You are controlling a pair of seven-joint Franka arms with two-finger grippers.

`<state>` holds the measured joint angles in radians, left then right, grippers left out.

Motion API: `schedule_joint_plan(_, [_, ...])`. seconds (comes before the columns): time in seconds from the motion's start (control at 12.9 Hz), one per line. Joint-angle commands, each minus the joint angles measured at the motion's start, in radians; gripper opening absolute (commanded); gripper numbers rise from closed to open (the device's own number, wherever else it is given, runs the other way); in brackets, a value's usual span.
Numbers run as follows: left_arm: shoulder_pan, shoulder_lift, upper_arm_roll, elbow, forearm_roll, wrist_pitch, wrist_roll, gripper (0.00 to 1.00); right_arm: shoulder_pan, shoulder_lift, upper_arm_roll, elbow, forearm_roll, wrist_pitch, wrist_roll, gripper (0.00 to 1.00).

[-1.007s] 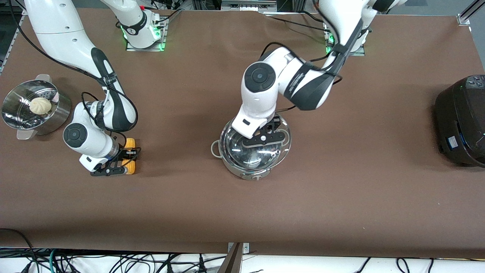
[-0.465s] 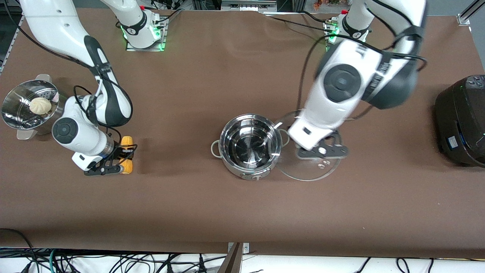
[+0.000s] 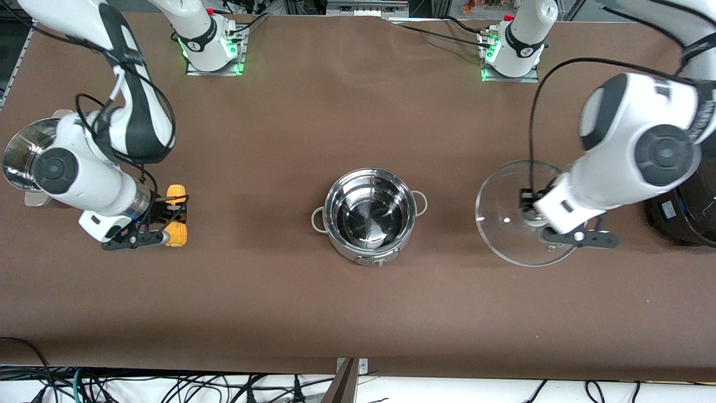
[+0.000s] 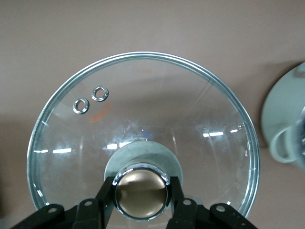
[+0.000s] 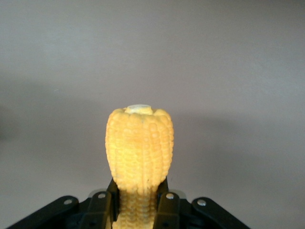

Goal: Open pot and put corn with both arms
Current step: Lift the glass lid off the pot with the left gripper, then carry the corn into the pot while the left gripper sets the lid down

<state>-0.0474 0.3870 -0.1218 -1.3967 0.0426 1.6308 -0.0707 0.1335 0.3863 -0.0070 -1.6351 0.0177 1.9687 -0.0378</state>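
Observation:
The pot (image 3: pixel 369 215) stands open and empty at the table's middle. My left gripper (image 3: pixel 559 234) is shut on the tan knob (image 4: pixel 141 193) of the glass lid (image 3: pixel 506 224) and holds the lid level over the table between the pot and the black cooker. The lid fills the left wrist view (image 4: pixel 143 114), with the pot's rim and one handle at its edge (image 4: pixel 286 129). My right gripper (image 3: pixel 159 224) is shut on the corn (image 3: pixel 177 215) around its middle, well above the table toward the right arm's end. The cob sticks out past the fingers (image 5: pixel 139 148).
A steel steamer basket (image 3: pixel 19 154) stands at the right arm's end, mostly hidden by that arm. A large black cooker (image 3: pixel 691 215) stands at the left arm's end, close to the held lid.
My left gripper has lifted the lid off the pot and carried it toward the left arm's end. My right gripper has risen with the corn and shifted slightly toward the basket.

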Motion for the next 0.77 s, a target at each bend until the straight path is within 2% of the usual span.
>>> schedule_joint_plan(0.0, [0.116, -0.152, -0.012, -0.302, -0.078, 0.165, 0.112, 0.00, 0.000, 0.002, 0.054, 0.150, 0.007, -0.157, 0.077, 0.30])
schedule_joint_plan(0.31, [0.136, -0.149, -0.012, -0.502, -0.089, 0.384, 0.112, 0.00, 0.050, 0.014, 0.166, 0.234, 0.005, -0.183, 0.318, 0.30])
schedule_joint_plan(0.54, [0.132, -0.097, -0.012, -0.623, -0.083, 0.596, 0.112, 0.00, 0.170, 0.086, 0.180, 0.341, 0.001, -0.172, 0.517, 0.30])
schedule_joint_plan(0.7, [0.129, -0.045, -0.012, -0.639, -0.084, 0.674, 0.111, 0.00, 0.234, 0.166, 0.180, 0.452, 0.004, -0.163, 0.614, 0.30])
